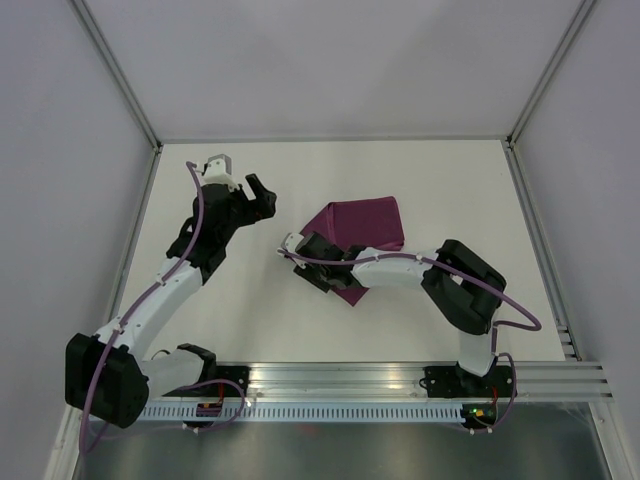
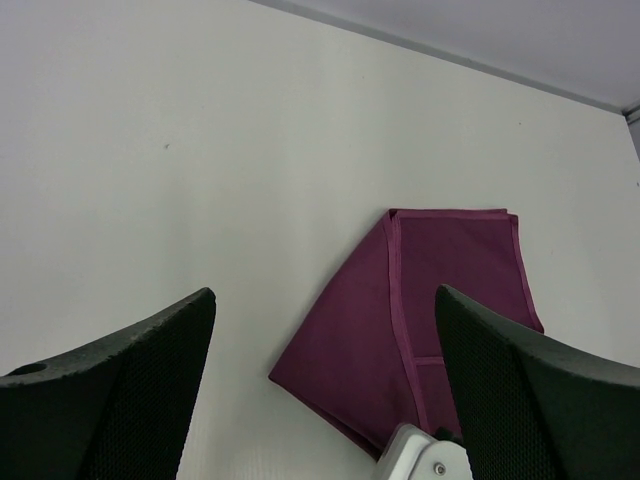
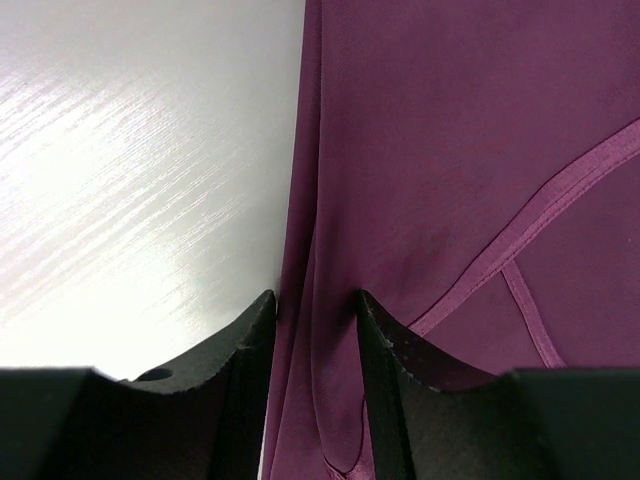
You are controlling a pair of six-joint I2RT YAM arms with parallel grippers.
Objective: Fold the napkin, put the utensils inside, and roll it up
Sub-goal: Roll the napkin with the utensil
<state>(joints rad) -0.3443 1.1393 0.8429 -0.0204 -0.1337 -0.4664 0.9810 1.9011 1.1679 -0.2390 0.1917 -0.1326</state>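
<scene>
The plum-purple napkin (image 1: 365, 225) lies folded on the white table (image 1: 250, 300), right of centre. It also shows in the left wrist view (image 2: 400, 320) and fills the right wrist view (image 3: 450, 150). My right gripper (image 1: 322, 256) is at the napkin's near-left edge. Its jaws (image 3: 315, 300) are part open around a bunched fold of the cloth. My left gripper (image 1: 262, 197) is open and empty, left of the napkin and apart from it. Its fingers (image 2: 120, 390) are spread wide. No utensils are in view.
Grey walls with metal posts (image 1: 120, 70) close in the table at the back and on both sides. A metal rail (image 1: 400, 375) runs along the near edge by the arm bases. The right arm's elbow (image 1: 465, 285) sits near the napkin's right side.
</scene>
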